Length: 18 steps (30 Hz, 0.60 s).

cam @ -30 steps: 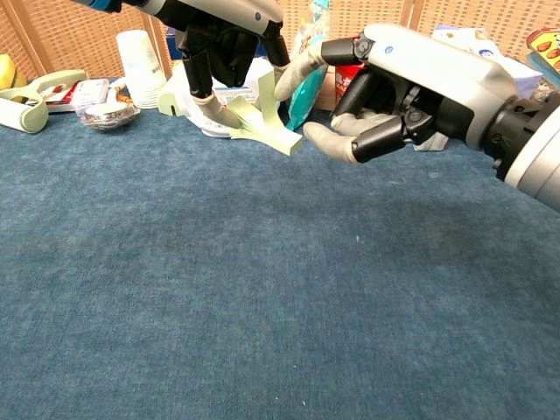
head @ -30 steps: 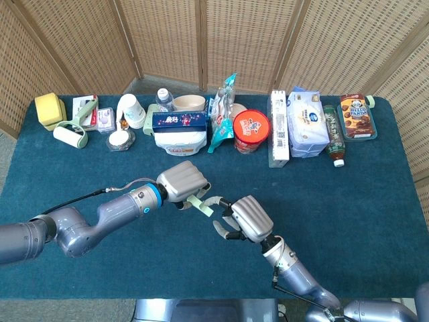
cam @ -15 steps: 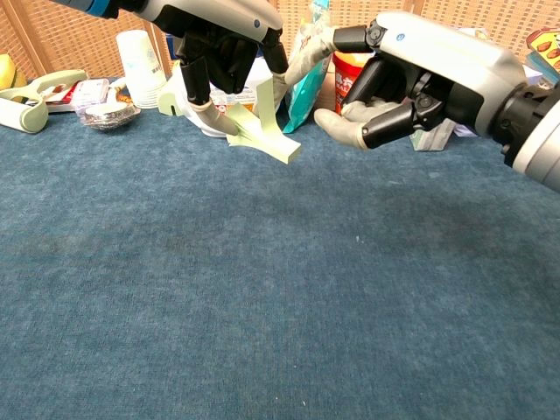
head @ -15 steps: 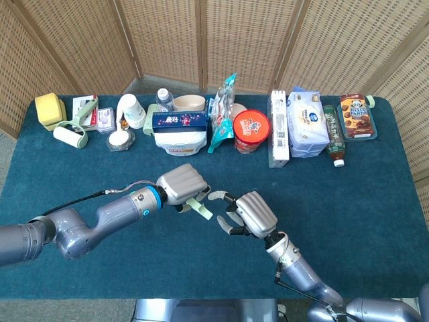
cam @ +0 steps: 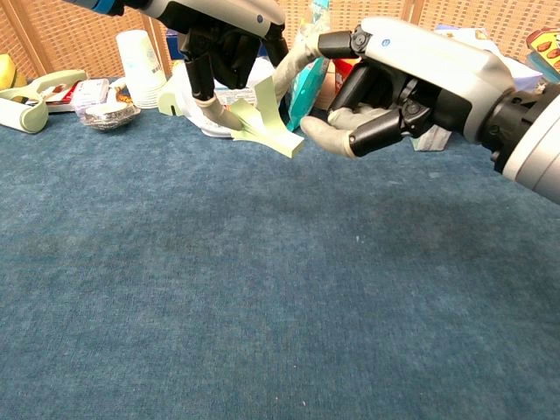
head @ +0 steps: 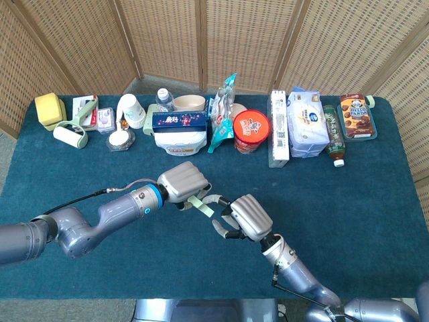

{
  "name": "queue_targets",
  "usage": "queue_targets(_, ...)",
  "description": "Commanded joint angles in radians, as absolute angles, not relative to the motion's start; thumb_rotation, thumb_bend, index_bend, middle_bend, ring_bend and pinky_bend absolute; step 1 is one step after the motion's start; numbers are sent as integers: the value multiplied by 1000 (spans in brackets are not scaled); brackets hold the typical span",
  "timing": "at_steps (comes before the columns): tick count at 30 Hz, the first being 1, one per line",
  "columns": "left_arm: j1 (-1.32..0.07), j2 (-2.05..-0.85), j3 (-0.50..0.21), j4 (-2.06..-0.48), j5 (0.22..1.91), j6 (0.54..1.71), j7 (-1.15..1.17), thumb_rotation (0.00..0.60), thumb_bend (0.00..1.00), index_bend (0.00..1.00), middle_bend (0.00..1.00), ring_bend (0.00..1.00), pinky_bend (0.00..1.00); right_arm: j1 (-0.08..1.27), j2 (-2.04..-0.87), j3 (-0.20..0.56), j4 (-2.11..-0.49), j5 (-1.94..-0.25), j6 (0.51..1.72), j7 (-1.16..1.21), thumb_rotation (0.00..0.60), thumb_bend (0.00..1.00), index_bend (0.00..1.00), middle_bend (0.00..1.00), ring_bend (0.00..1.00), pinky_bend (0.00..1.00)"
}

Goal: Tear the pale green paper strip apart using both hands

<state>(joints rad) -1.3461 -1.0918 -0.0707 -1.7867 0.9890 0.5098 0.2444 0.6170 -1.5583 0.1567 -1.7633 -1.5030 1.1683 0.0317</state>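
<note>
Bare blue table [head: 348, 221] near and right — packaged goods [head: 255, 131] crowd the far edge

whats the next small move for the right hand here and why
Probably close the right hand on the free end of the strip. The left hand already holds the strip above the table, while the right hand's fingertips sit at its end without visibly pinching it.

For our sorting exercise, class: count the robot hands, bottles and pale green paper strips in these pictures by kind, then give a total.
Robot hands: 2, left hand and right hand
Bottles: 2
Pale green paper strip: 1
Total: 5
</note>
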Motion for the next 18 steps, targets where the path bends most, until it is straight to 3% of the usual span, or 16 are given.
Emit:
queue_targets(1,-1346,-1094,-71,-1785,989,512,245,600,456,660,1000,1000,1000,618,-1560,156,-1768,-1503,1167,27,535,477,282,1000,1000,968)
queue_targets(18,-1333,-1081,-71,-1800,999,522,242,600,457,660,1000,1000,1000,612,-1563,144,-1771,-1508,1171,22,535,476,279,1000,1000,967)
